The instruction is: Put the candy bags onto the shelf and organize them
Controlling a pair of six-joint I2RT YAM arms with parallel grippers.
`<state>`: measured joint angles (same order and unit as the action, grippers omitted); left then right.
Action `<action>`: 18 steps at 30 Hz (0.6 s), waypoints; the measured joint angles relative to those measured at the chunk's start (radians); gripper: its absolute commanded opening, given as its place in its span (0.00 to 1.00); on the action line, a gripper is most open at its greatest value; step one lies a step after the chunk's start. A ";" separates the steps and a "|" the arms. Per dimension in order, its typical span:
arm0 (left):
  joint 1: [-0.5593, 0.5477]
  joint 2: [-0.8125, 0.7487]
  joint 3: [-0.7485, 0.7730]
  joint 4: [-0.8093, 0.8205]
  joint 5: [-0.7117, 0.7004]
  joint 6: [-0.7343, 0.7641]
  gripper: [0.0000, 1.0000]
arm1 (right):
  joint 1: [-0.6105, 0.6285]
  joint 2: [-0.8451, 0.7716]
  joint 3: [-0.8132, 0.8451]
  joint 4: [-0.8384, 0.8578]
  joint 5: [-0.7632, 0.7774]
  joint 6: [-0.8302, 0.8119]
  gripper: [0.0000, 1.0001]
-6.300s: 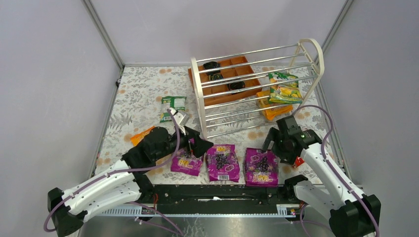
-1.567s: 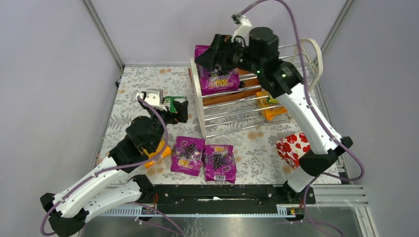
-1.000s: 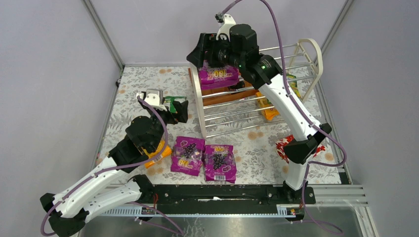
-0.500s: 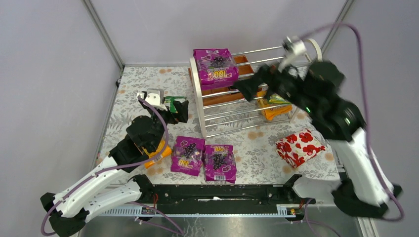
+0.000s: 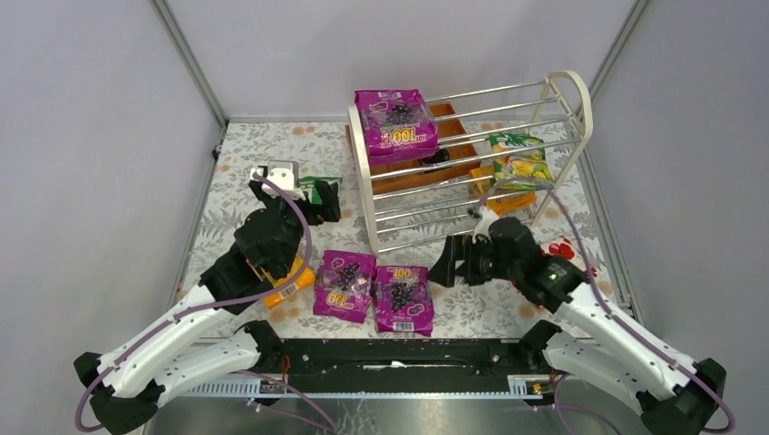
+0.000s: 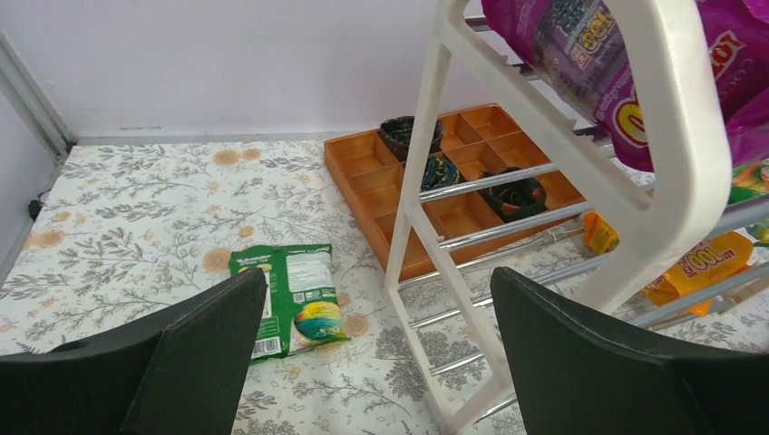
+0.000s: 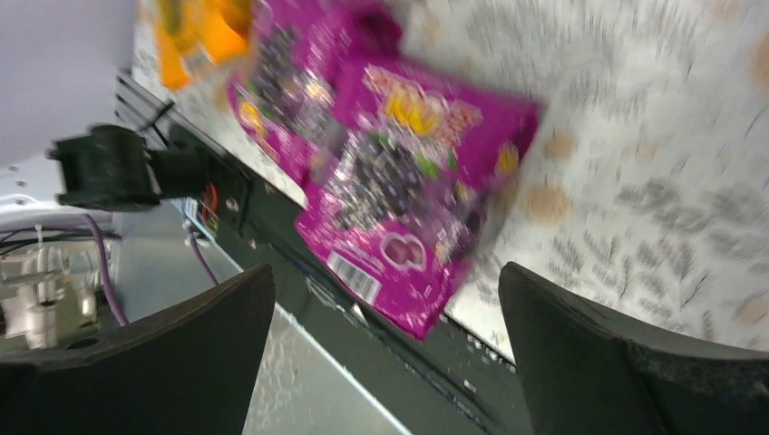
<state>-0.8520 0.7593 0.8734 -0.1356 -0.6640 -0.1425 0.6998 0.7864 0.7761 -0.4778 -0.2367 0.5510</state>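
While the left gripper [image 5: 319,199] sits higher than before, jaws spread and empty by the green-white bag [image 6: 290,297] on the table [image 5: 254,172] left of the shelf [image 5: 363,172], the right arm is now down from the top tier to the near table. Right gripper [image 5: 444,265] has jaws spread wide, holding nothing, just right of the two magenta bags [image 5: 345,285] [image 5: 403,297] lying flat. The third magenta bag [image 5: 396,124] stays on the shelf's top rods at the left end, with the green-yellow bag [image 5: 520,161] on a right-hand tier, an orange bag [image 5: 497,195] below it, and the heart package [image 5: 564,249] again mostly hidden behind the right arm.
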 measured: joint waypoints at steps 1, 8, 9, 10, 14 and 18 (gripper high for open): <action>0.000 0.000 0.000 0.000 -0.007 0.002 0.99 | 0.000 0.003 -0.069 0.024 -0.023 0.040 1.00; 0.010 0.002 -0.014 0.025 -0.027 0.015 0.99 | 0.001 0.065 -0.299 0.161 -0.120 0.228 1.00; 0.013 0.003 -0.017 0.026 -0.027 0.015 0.99 | 0.001 0.074 -0.323 0.193 -0.126 0.255 1.00; 0.016 0.005 -0.019 0.025 -0.027 0.015 0.99 | 0.001 0.082 -0.344 0.221 -0.127 0.279 1.00; 0.033 0.010 -0.032 0.026 -0.024 0.014 0.99 | 0.003 0.105 -0.479 0.396 -0.135 0.420 1.00; 0.049 0.014 -0.040 0.026 -0.016 0.014 0.99 | 0.015 0.136 -0.554 0.515 -0.116 0.516 0.99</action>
<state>-0.8032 0.7738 0.8337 -0.1097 -0.6804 -0.1284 0.7151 0.9226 0.2222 0.0372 -0.3527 1.0672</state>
